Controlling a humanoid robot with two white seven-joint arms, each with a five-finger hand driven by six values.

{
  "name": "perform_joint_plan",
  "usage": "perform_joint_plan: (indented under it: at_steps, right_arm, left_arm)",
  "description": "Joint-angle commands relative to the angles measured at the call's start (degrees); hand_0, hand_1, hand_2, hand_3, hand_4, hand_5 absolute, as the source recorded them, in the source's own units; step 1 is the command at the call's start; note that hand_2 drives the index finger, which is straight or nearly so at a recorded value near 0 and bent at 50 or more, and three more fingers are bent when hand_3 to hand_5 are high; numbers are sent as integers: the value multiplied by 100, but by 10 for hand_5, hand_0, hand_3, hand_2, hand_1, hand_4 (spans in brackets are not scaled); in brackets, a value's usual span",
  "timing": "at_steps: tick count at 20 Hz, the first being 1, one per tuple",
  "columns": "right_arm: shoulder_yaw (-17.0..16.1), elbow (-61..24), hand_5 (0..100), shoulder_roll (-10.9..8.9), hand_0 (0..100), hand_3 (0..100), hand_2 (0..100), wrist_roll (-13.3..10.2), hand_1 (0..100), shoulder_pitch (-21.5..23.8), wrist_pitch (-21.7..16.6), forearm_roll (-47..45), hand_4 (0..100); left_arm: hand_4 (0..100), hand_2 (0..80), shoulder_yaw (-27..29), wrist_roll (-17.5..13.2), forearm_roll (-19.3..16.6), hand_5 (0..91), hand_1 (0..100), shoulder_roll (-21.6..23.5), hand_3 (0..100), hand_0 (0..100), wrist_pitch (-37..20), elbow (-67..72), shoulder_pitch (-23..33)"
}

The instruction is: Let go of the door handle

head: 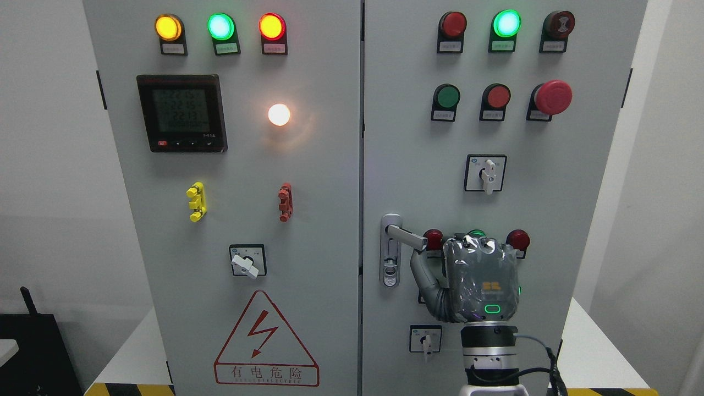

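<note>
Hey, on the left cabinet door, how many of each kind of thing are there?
Lit indicator lamps: 4
Digital meter: 1
Rotary selector switch: 1
Plastic clips, yellow and red: 2
Warning sign: 1
Total: 9

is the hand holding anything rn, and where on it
The right hand is beside the door handle, thumb at its free end; whether it grips it cannot be told.

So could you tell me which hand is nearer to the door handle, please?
Right. The right hand is up at the door handle, its thumb reaching the lever's end. The left hand is not in view.
</note>
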Motion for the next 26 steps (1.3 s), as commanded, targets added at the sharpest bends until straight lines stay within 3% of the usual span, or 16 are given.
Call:
perform_joint_plan:
  at_steps: [1, 26]
  right_arm:
    - [-3, 0, 981, 0, 550, 1000, 943, 3, 30, -9, -1, -11, 989]
    - [-3, 9, 981, 0, 549, 1000, 944, 3, 31, -35, -1, -11, 988]
  left_arm:
    - [0, 0, 9, 0, 0, 0, 389, 0, 0, 120, 0, 53, -18]
    - [0, 0, 9, 0, 0, 0, 389, 0, 0, 120, 0, 53, -18]
